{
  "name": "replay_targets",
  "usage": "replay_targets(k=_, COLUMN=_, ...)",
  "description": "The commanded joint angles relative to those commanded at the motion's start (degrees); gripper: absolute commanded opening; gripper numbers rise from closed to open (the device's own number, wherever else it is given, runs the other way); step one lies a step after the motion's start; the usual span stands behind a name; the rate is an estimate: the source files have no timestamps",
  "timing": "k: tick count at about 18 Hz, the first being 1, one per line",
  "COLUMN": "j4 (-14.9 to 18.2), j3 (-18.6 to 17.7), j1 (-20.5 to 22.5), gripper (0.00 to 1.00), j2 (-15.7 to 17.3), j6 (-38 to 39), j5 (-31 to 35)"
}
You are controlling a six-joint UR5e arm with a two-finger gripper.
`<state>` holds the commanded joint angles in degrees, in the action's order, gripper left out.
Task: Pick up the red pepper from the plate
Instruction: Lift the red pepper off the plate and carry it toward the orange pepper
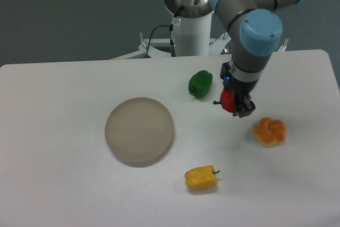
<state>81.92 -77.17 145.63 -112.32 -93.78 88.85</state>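
Note:
The red pepper (227,100) hangs in the air right of the table's middle, its dark stem pointing left. My gripper (235,104) is shut on it from above, with dark fingers on either side of it. The plate (139,131), a round beige-grey dish, lies bare at centre-left, well apart from the gripper. The arm's grey and blue wrist rises from the gripper toward the top right.
A green pepper (201,84) sits just left of the gripper. An orange pepper (270,132) lies below and right of the gripper, and a yellow pepper (201,178) lies near the front. The robot base (188,19) and its cables stand behind the table's far edge.

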Motion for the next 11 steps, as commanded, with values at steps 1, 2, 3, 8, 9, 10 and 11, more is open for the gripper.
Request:
replay_targets(k=1, j4=-0.3, j3=0.1, j1=0.0, gripper=0.25, j2=-0.2, j6=0.0, j5=0.4)
replay_targets(k=2, j4=-0.1, j3=0.2, j1=0.0, gripper=0.25, j2=-0.1, j6=-0.1, j5=1.1)
replay_targets(k=3, j4=-0.1, j3=0.2, j1=0.0, gripper=0.25, j2=-0.2, j6=-0.1, j5=1.4)
replay_targets(k=8, j4=-0.5, j3=0.0, j1=0.2, gripper=0.25, j2=-0.3, j6=-0.8, j5=1.8)
replay_targets(k=9, j4=-0.5, j3=-0.1, j1=0.2, gripper=0.25, j2=-0.3, j6=-0.7, j5=1.8)
replay_targets(k=10, j4=-0.5, j3=-0.2, j1=0.2, gripper=0.25, j2=-0.3, j6=-0.7, j5=1.8)
replay_targets(k=11, j4=-0.4, j3=-0.2, j1=0.1, gripper=0.25, j2=-0.3, j6=-0.7, j5=1.8)
